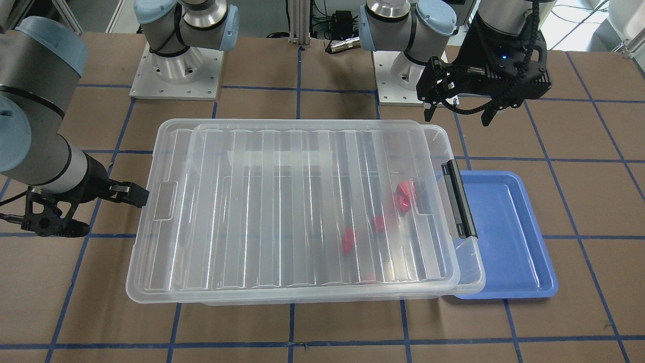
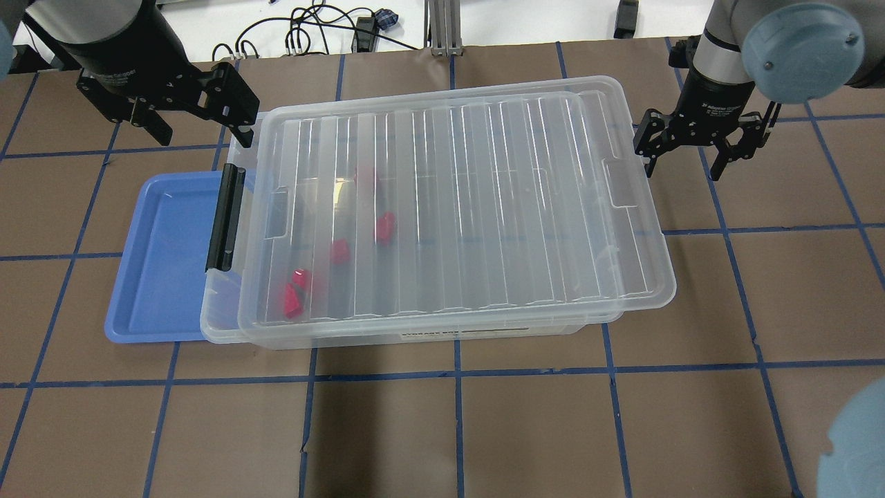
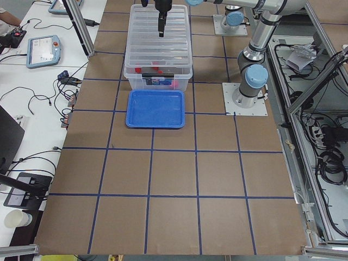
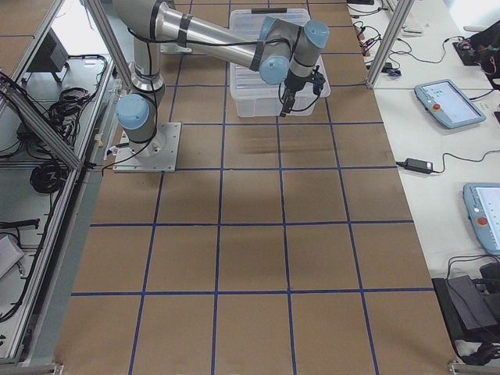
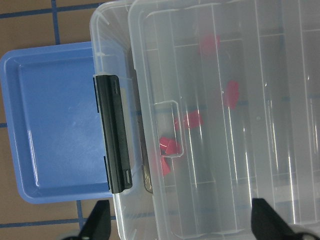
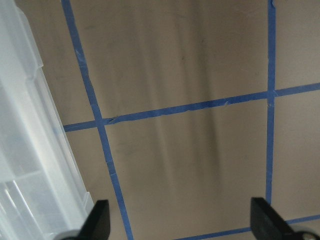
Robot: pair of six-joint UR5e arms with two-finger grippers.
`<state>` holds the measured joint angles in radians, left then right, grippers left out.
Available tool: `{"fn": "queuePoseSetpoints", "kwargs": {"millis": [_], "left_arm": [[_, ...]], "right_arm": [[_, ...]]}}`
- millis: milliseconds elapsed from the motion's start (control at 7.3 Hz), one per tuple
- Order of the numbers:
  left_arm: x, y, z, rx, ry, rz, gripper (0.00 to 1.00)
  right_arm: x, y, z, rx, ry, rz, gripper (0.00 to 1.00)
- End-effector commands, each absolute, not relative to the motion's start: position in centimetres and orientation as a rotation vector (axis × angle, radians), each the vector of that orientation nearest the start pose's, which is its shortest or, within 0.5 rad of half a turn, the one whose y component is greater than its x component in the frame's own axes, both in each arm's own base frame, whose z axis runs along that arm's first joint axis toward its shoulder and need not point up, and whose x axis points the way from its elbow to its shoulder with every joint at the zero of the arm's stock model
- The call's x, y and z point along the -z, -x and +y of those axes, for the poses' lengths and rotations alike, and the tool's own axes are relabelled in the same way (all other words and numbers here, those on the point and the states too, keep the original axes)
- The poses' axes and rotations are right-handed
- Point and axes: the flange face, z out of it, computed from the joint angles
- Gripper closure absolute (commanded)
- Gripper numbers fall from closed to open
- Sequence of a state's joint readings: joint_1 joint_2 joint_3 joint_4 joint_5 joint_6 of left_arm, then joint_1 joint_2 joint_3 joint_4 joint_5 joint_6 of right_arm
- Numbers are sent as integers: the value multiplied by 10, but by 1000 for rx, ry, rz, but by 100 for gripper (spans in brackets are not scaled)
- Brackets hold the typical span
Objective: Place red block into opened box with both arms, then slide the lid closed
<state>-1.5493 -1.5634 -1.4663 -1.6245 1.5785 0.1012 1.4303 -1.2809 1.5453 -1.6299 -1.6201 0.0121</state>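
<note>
The box [image 2: 220, 319] lies across the table's middle with its black latch [image 2: 225, 218] at the end toward my left. The ridged lid [image 2: 484, 207] rests on it, shifted toward my right, so a narrow strip at the latch end stays uncovered. Several red blocks [image 2: 293, 299] lie inside under the lid, near the latch end [image 5: 167, 147]. My left gripper [image 2: 204, 136] hovers open and empty above the middle of the box's latch end. My right gripper [image 2: 683, 167] stands open and empty just beyond the lid's other short end; its wrist view shows the lid's edge [image 6: 30, 165] and bare paper.
A shallow blue tray [image 2: 166, 256] lies just beside the box's latch end. Both arm bases [image 1: 176, 75] stand on the robot's side of the table. Brown paper with a blue tape grid [image 2: 456, 373] covers the table.
</note>
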Motion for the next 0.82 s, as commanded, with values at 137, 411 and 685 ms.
{"fn": "queuePoseSetpoints", "kwargs": {"millis": [137,411,685], "left_arm": [[-538,122,-495,90,-124,3127,0],[-538,122,-495,90,-124,3127,0],[-538,121,-495,93,-122,3126,0]], "right_arm": [[-350,-59,-589,-327,-201,3156,0],[-350,-62,-588,-330,-193,3157,0],[-350,-65,-588,-329,-186,3157,0]]}}
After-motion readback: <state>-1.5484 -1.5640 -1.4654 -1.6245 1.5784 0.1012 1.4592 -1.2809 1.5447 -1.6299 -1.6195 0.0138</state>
